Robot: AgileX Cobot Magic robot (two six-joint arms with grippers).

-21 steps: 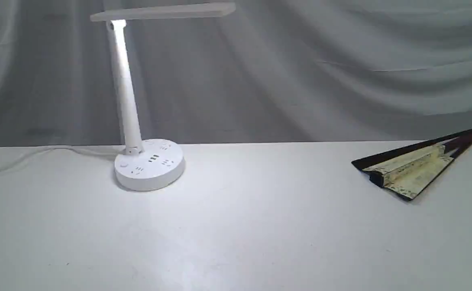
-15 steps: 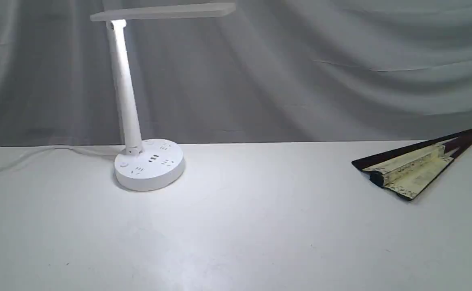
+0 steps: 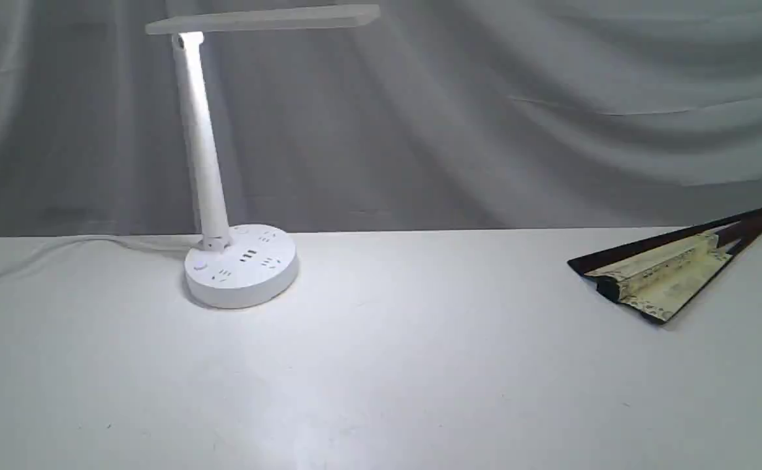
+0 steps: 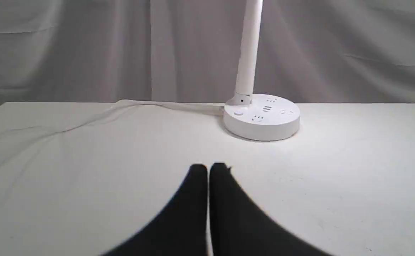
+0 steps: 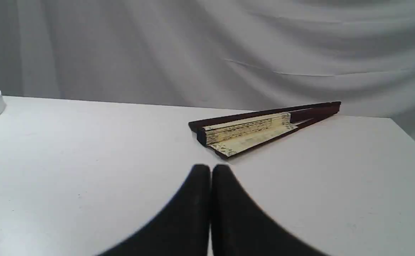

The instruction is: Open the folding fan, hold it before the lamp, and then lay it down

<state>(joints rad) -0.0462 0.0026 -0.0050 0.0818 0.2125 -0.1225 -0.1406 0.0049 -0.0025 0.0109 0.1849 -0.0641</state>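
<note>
The folding fan [image 3: 665,271] lies nearly closed on the white table at the far right, its cream pleats slightly spread between dark maroon guards; the right wrist view shows the fan [image 5: 253,129] too. The lit white lamp [image 3: 240,264] stands at the back left with its light bar [image 3: 263,18] overhead, and its base [image 4: 261,116] shows in the left wrist view. My left gripper [image 4: 208,167] is shut and empty, short of the lamp base. My right gripper [image 5: 211,168] is shut and empty, just short of the fan. Neither arm appears in the exterior view.
The lamp's white cable [image 3: 61,251] trails leftward along the table's back edge. A grey draped curtain [image 3: 485,117] hangs behind the table. The table's right edge [image 5: 410,138] runs close past the fan.
</note>
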